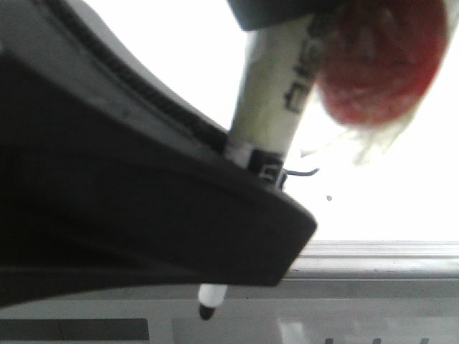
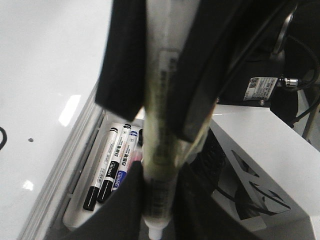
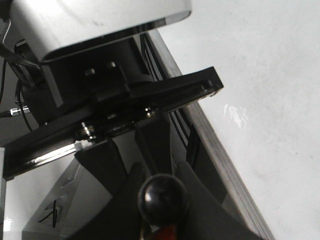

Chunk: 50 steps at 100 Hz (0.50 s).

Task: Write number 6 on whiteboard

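A white marker [image 2: 160, 150] is clamped between the closed jaws of the left gripper [image 2: 160, 210]. Part of the number 6 [image 1: 301, 172] is seen at centre frame on the whiteboard [image 1: 387, 208], just beside the jaws. The right gripper's [image 3: 160, 220] jaw state cannot be told.

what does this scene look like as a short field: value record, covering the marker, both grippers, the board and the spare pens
marker: white-barrelled whiteboard marker with black print, dark tip pointing down
left gripper: black fingers shut on the marker barrel
right gripper: black fingers around a black ball-shaped knob, grip state unclear
board: glossy white whiteboard with grey metal rail
ink on board: thin black stroke beside the marker, mostly hidden
spare pens: several markers in a white tray beside the board
red object: blurred red round thing near the front camera
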Each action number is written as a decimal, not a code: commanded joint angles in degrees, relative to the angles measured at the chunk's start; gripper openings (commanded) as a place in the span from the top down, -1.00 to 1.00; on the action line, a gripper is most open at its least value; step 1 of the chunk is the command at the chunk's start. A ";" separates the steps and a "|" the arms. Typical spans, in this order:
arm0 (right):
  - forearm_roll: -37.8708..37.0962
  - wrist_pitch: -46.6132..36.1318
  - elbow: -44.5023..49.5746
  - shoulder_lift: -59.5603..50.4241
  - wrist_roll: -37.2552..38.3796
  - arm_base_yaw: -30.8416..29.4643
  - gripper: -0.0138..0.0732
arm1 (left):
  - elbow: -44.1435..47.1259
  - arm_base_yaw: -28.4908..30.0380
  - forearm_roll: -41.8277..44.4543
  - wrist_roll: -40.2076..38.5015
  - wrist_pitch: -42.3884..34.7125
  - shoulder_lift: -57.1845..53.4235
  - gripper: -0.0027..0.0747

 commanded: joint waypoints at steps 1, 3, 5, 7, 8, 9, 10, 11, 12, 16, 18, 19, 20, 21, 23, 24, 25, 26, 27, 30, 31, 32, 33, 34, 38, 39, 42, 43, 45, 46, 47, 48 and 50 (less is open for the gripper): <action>1.32 -3.08 -1.99 -0.22 0.03 0.25 0.79 | -2.38 -0.25 -3.85 -1.04 -1.25 -0.54 0.98; 1.32 -3.02 -1.99 -0.22 0.03 0.25 0.79 | -2.38 -0.25 -3.98 -1.04 -1.25 -0.54 0.98; 1.32 -2.87 -1.99 -0.22 0.03 0.25 0.79 | -2.38 -0.25 -4.25 -1.04 -1.25 -0.54 0.98; 1.32 -2.73 -1.99 -0.22 0.03 0.25 0.79 | -2.38 -0.25 -4.51 -1.04 -1.25 -0.54 0.98; 1.32 -2.73 -1.99 -0.22 0.03 0.25 0.79 | -2.38 -0.25 -4.78 -1.04 -1.25 -0.54 0.98; 1.32 -2.60 -1.99 -0.22 0.03 0.25 0.79 | -2.38 -0.25 -4.90 -1.04 -1.25 -0.54 0.98; 1.32 -2.60 -1.99 -0.22 0.03 0.25 0.79 | -2.38 -0.25 -4.91 -1.04 -1.25 -0.54 0.98; 1.32 -2.60 -1.99 -0.22 0.03 0.25 0.79 | -2.38 -0.25 -5.15 -1.04 -1.25 -0.54 0.98; 1.32 -2.60 -1.99 -0.22 0.03 0.25 0.79 | -2.38 -0.25 -5.17 -1.04 -1.25 -0.54 0.98; 1.32 -2.60 -1.99 -0.22 0.03 0.25 0.79 | -2.38 -0.25 -5.53 -1.04 -1.25 -0.54 0.96; 1.32 -2.60 -1.99 -0.22 0.03 0.25 0.79 | -2.38 -0.25 -5.66 -1.04 -1.25 -0.54 0.94; 1.32 -2.60 -1.99 -0.22 0.03 0.25 0.79 | -2.38 -0.25 -5.67 -1.04 -1.25 -0.54 0.92; 1.32 -2.60 -1.99 -0.22 0.03 0.25 0.79 | -2.38 -0.25 -5.67 -1.04 -1.25 -0.54 0.91; 1.32 -2.60 -1.99 -0.22 0.03 0.25 0.79 | -2.38 -0.25 -5.81 -1.04 -1.25 -0.54 0.90; 1.32 -2.60 -1.99 -0.22 0.03 0.25 0.79 | -2.38 -0.25 -5.96 -1.04 -1.25 -0.54 0.86; 1.32 -2.60 -1.99 -0.22 0.03 0.25 0.79 | -2.38 -0.25 -6.12 -1.04 -1.25 -0.54 0.83; 1.32 -2.60 -1.99 -0.22 0.03 0.25 0.79 | -2.38 -0.25 -6.34 -1.04 -1.25 -0.54 0.81; 1.32 -2.60 -1.99 -0.22 0.03 0.25 0.79 | -2.38 -0.25 -6.34 -1.04 -1.25 -0.54 0.78; 1.32 -2.60 -1.99 -0.22 0.03 0.25 0.79 | -2.38 -0.25 -6.49 -1.04 -1.25 -0.54 0.76; 1.32 -2.60 -1.99 -0.22 0.03 0.25 0.79 | -2.38 -0.25 -6.58 -1.04 -1.14 -0.54 0.67; 1.32 -2.60 -1.99 -0.22 0.03 0.25 0.79 | -2.38 -0.25 -6.70 -1.04 -1.14 -0.54 0.62; 1.32 -2.60 -1.99 -0.22 0.03 0.25 0.79 | -2.38 -0.25 -6.71 -1.04 -1.14 -0.54 0.59; 1.32 -2.60 -1.99 -0.22 0.03 0.25 0.79 | -2.38 -0.25 -6.71 -1.04 -1.14 -0.54 0.55; 1.32 -2.60 -1.99 -0.22 0.03 0.25 0.79 | -2.38 -0.25 -6.86 -1.04 -1.14 -0.54 0.52; 1.32 -2.60 -1.99 -0.22 0.03 0.25 0.79 | -2.38 -0.25 -6.86 -1.04 -1.14 -0.54 0.35; 1.32 -2.60 -1.99 -0.22 0.03 0.25 0.79 | -2.38 -0.25 -6.97 -1.04 -1.14 -0.54 0.32; 1.32 -2.60 -1.99 -0.22 0.03 0.25 0.79 | -2.38 -0.25 -7.11 -1.04 -1.14 -0.54 0.22; 1.32 -2.60 -1.99 -0.22 0.03 0.25 0.79 | -2.38 -0.25 -7.39 -1.04 -1.14 -0.54 0.17; 1.32 -2.60 -1.99 -0.22 0.03 0.25 0.79 | -2.38 -0.25 -7.64 -1.04 -1.14 -0.54 0.11; 1.32 -2.46 -1.99 -0.22 0.03 0.25 0.79 | -2.38 -0.25 -7.77 -1.04 -1.14 -0.54 0.09; 1.32 -2.48 -1.99 -0.22 0.03 0.25 0.79 | -2.38 -0.25 -7.93 -1.04 -1.14 -0.54 0.06; 1.32 -2.48 -1.99 -0.22 0.03 0.25 0.79 | -2.38 -0.25 -8.05 -1.04 -1.14 -0.54 0.04; 1.32 -2.40 -1.99 -0.22 0.03 0.25 0.79 | -2.38 -0.25 -8.34 -1.04 -1.02 -0.54 0.01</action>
